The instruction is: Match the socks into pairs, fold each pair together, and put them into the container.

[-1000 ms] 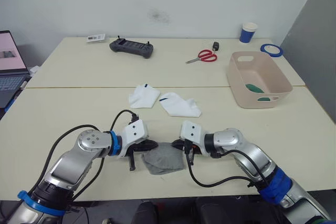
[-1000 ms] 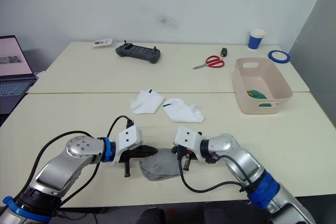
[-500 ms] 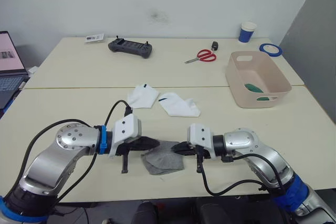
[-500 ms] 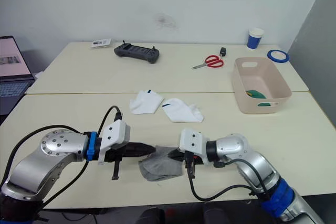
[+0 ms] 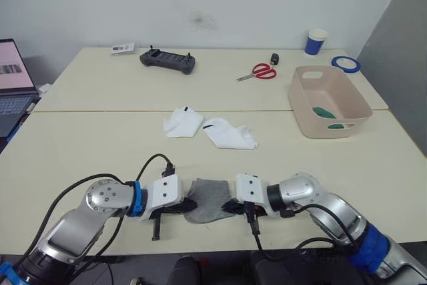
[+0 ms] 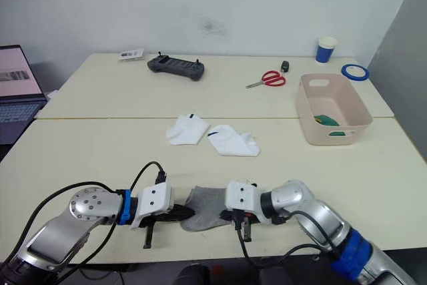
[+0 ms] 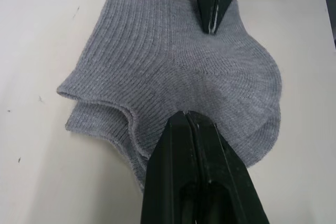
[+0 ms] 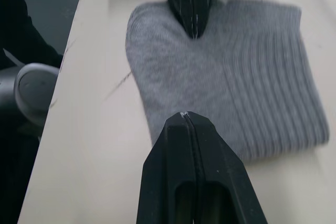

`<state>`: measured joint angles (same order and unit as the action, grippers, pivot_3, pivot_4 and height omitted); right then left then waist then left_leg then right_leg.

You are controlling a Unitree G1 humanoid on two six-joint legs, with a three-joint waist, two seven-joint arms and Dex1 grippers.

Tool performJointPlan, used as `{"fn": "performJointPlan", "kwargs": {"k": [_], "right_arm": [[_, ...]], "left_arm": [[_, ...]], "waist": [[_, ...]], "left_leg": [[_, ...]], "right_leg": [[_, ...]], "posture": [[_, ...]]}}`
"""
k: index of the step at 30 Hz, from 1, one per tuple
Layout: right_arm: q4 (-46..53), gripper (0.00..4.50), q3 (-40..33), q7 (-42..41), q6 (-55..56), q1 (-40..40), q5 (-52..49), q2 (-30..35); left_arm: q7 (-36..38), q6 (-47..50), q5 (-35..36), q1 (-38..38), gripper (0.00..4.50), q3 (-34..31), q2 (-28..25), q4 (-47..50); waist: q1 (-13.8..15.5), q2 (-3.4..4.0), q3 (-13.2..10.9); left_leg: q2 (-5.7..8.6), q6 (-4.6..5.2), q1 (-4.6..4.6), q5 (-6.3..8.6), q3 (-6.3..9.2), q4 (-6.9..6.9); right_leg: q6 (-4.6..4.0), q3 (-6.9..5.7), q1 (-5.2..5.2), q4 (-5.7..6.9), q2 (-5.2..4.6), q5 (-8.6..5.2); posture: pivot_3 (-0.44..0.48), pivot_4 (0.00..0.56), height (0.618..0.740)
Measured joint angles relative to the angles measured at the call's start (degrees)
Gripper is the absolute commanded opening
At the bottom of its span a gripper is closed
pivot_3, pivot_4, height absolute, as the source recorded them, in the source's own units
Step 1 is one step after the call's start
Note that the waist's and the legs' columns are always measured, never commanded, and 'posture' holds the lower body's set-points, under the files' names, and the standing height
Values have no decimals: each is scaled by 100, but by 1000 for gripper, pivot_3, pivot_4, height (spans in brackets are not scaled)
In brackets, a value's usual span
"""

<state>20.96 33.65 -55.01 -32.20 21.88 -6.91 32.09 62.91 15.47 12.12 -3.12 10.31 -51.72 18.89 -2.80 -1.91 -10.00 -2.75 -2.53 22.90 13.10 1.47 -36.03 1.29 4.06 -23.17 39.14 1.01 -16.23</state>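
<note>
A flat grey pair of socks [image 5: 209, 195] lies near the table's front edge, one layer over the other [image 7: 157, 61]. My left gripper [image 5: 189, 205] is shut on its left edge, the tip [image 7: 185, 115] lying over the fabric. Facing it, my right gripper [image 5: 231, 206] is shut on the opposite edge [image 8: 182, 115]. Two white socks [image 5: 183, 122] [image 5: 230, 134] lie apart mid-table. The pink container [image 5: 303, 108] stands at the right with something dark green [image 5: 325, 112] inside.
On the far table lie a black controller [image 5: 167, 60], red scissors [image 5: 258, 71], a blue paper cup [image 5: 314, 41] and a blue tape roll [image 5: 345, 64]. A laptop [image 5: 13, 81] sits at the far left edge.
Both grippers have moved towards the table's front edge along the grey socks, which now lie flatter and stretched away from me. The white socks and container have not moved.
</note>
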Motion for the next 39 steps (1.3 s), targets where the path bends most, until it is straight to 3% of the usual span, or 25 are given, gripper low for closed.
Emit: {"fn": "performJointPlan", "kwargs": {"k": [8, 13, 17, 27, 39], "right_arm": [[892, 14, -897, 214, -710, -418, -669, 59], [1182, 14, -1374, 800, -1417, -748, -952, -115], [1185, 906, -1596, 991, -2371, -754, -1410, -173], [868, 4431, -2006, 1603, -4041, -518, -2223, -853], [-33, 4481, -2009, 2395, -4892, 179, -2399, -2264]], "left_arm": [[-3, 939, 970, -240, 0, -632, 51, 558], [-53, 905, 651, -193, 0, -321, 49, 443], [-51, 491, 258, -51, 0, -82, 50, 37], [-129, 27, 178, 275, 0, -158, 64, -92], [-323, 1, 160, 591, 0, -297, 60, 73]], "waist": [[4, -1, -2], [-5, -1, -2], [-8, -1, -2], [-29, 2, 2], [-141, 18, 47]], "left_leg": [[2, 0, 6, 0, 2, -2], [2, 0, 4, 0, 1, -1], [0, 0, 4, 0, 3, -1], [0, 0, 0, 0, 0, 1], [-4, 0, -13, 0, 0, 6]], "right_leg": [[2, -2, 1, -1, 0, 1], [2, 0, 0, -1, 0, 0], [0, -2, -1, 0, 0, 0], [1, 2, 1, 1, 0, 0], [-5, 3, 5, 5, 4, 3]], "posture": [[0, 150, 740], [0, 150, 740], [0, 150, 740], [0, 150, 740], [0, 150, 740]]}}
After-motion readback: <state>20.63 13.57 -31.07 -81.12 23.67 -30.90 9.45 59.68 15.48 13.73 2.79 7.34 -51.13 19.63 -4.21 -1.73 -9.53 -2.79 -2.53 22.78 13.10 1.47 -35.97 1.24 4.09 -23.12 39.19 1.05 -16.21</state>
